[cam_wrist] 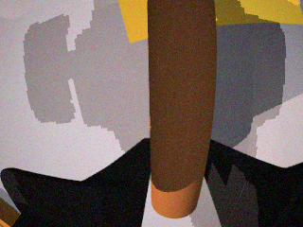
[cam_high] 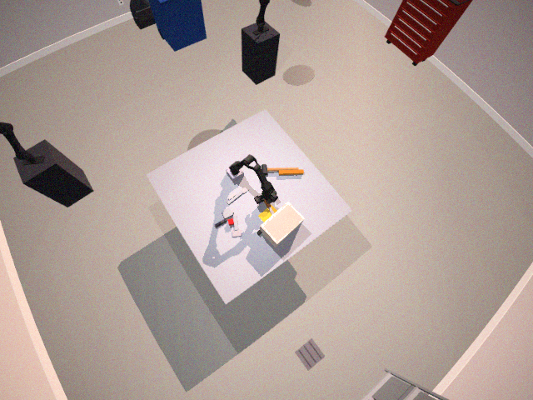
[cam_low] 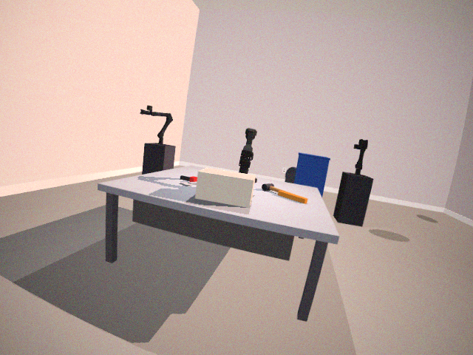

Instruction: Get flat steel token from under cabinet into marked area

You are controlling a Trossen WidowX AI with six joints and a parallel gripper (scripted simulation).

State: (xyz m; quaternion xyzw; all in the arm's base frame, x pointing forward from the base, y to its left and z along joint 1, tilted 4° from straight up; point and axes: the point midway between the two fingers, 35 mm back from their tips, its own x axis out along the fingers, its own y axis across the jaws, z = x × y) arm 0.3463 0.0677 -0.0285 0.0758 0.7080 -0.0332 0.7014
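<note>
My gripper (cam_high: 267, 201) (cam_wrist: 179, 153) is shut on an orange-brown rod (cam_wrist: 182, 95). The rod runs up the middle of the wrist view and crosses in front of the yellow marked area (cam_high: 263, 216) (cam_wrist: 133, 21). The gripper is above the table beside the marked area, on the side away from the cabinet. The cream cabinet (cam_high: 281, 223) (cam_low: 225, 187) stands just beyond the marked area and hides the gripper in the exterior view. I cannot see the steel token or the vent slots. The rod's far end is not clear.
On the table (cam_high: 206, 172) (cam_low: 282, 217), an orange-handled tool (cam_high: 290, 172) (cam_low: 292, 196) with a dark head lies to one side. A red and black tool (cam_high: 231, 222) (cam_low: 193, 178) and pale flat pieces (cam_high: 236, 196) lie on the other. A small dark object (cam_high: 259, 232) is beside the cabinet.
</note>
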